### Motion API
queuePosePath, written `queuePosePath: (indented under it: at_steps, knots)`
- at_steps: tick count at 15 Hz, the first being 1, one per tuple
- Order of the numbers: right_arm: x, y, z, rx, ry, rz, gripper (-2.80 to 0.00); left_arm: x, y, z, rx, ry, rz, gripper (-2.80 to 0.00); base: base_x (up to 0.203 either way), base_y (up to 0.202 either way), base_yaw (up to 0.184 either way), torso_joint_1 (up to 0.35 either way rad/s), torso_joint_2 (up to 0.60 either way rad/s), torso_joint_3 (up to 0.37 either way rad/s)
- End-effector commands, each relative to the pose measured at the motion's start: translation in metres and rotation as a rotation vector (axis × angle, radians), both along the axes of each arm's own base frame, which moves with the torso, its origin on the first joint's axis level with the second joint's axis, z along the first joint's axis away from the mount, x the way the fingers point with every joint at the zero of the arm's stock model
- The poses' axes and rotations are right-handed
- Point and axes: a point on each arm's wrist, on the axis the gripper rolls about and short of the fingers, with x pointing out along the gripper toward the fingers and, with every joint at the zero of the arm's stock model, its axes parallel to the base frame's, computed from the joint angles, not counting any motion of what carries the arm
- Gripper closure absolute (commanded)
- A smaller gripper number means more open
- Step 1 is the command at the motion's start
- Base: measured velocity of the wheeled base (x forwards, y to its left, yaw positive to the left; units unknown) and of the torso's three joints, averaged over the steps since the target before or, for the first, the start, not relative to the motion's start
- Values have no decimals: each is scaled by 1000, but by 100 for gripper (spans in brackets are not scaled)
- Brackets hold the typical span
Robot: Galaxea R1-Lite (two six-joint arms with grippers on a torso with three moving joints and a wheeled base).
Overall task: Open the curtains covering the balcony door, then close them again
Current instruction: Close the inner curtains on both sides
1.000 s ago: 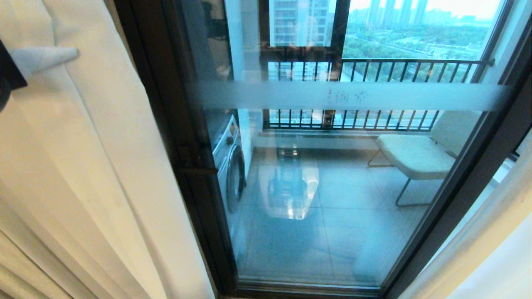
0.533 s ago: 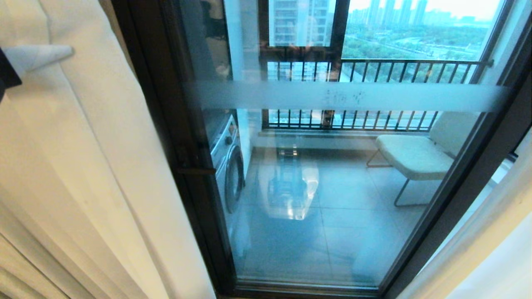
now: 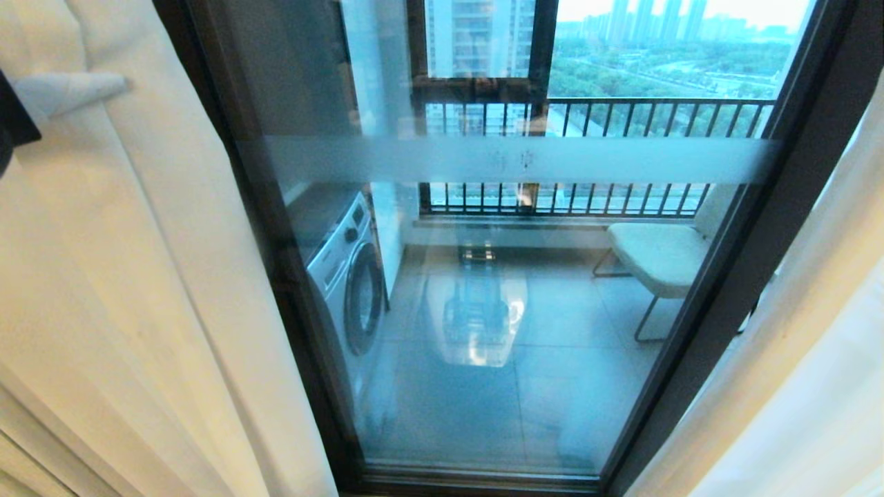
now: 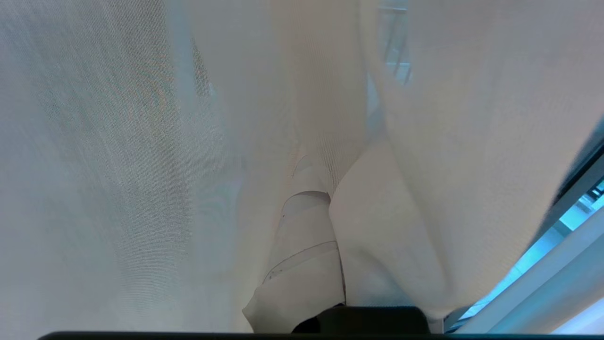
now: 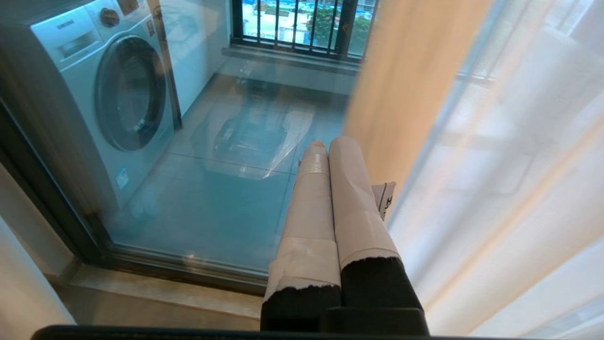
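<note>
My whole head view has slid sideways over the last second, so I read it as the base moving. The left gripper [image 3: 65, 90] is clamped on what looks like a fold of the curtains [image 3: 138, 276] at the balcony door's [image 3: 483, 310] left frame. The right gripper [image 5: 330, 151] hangs closed and empty. With 1 pane bare, I judge closing comes next.

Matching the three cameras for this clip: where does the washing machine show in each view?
Head view: washing machine stands left of centre, behind the balcony door glass.
Left wrist view: not in it; curtain fabric fills the picture.
Right wrist view: it fills the upper left corner, behind the glass.
Shared landmark: the black railing across the back of the balcony, also in the right wrist view.
</note>
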Motion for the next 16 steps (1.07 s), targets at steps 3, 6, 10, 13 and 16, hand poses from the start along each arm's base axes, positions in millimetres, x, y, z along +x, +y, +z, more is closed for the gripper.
queuePosePath:
  at_steps: [3, 6, 10, 13, 16]
  knots:
    - [0, 0, 0, -1, 1, 1, 0, 0, 0, 0, -1, 0, -1, 0, 0, -190, 3, 0, 3, 3]
    - [0, 0, 0, -1, 1, 1, 0, 1, 0, 0, -2, 1, -1, 0, 0, -193, 6, 3, 3, 2]
    - [0, 0, 0, -1, 1, 1, 0, 1, 0, 0, -2, 1, 1, 0, 0, -191, 3, 4, 3, 4]
    - [0, 0, 0, -1, 1, 1, 0, 1, 1, -1, -2, 3, 1, 0, 0, -194, 0, 3, 3, 3]
    - [0, 0, 0, -1, 1, 1, 0, 1, 1, -1, -2, 3, 1, 0, 0, -193, 2, 4, 4, 1]
